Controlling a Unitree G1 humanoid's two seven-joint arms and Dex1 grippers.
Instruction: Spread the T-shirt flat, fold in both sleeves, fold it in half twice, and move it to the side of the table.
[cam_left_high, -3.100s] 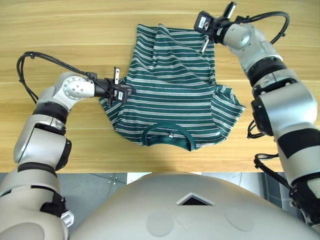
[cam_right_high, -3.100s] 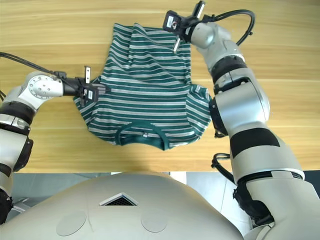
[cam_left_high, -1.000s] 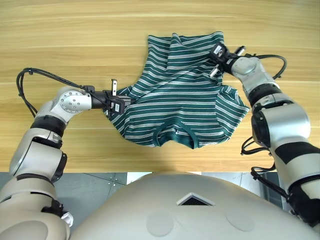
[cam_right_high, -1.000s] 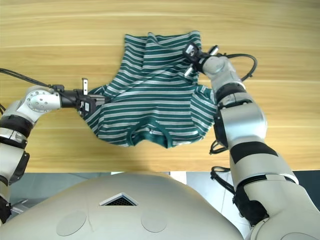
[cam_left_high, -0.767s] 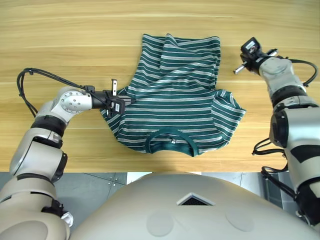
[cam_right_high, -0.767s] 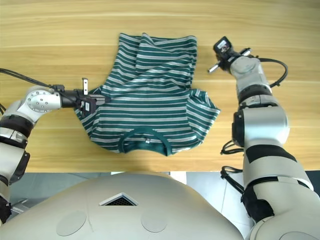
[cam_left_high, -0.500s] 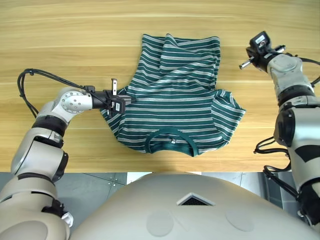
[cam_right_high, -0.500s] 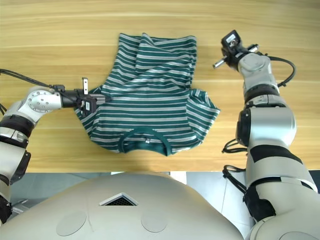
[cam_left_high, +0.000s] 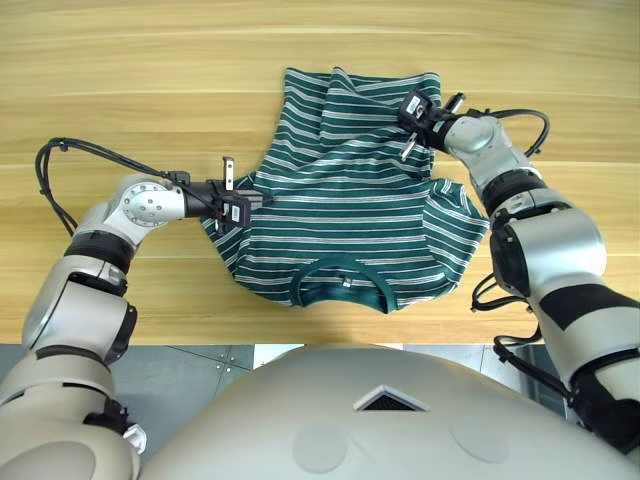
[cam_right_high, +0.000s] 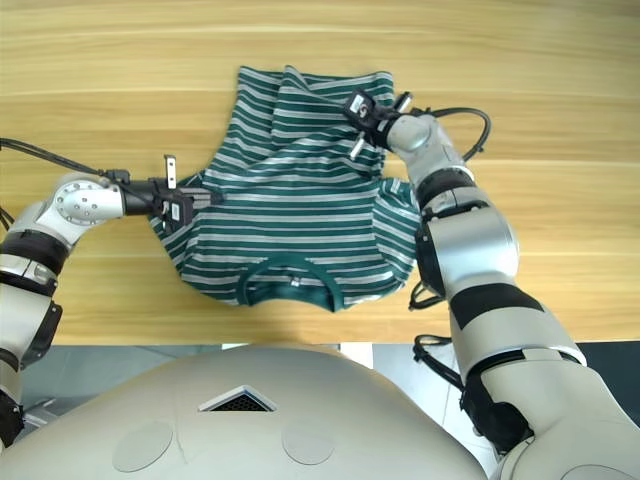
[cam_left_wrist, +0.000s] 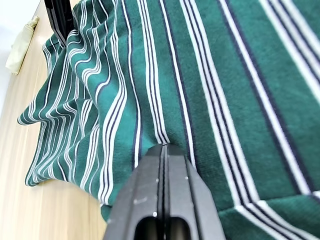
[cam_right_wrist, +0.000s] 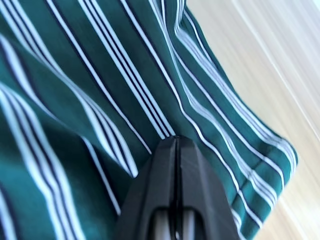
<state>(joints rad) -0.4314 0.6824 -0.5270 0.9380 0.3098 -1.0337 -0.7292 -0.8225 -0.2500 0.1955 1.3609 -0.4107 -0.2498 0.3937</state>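
The T-shirt (cam_left_high: 350, 205) lies mid-frame on the bench (cam_left_high: 120, 60), long axis top to bottom, between the arms: the left gripper (cam_left_high: 245, 203) jaws touch its body beside the left armpit, and the right gripper (cam_left_high: 408, 145) jaws, pressed together, touch its upper-right edge.

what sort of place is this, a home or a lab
Likely a robot test lab, not a home: a light wooden tabletop, one green white-striped T-shirt laid on it, grey tiled floor below.

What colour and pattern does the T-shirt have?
The T-shirt is dark green with thin white stripes; the left wrist view shows it best.
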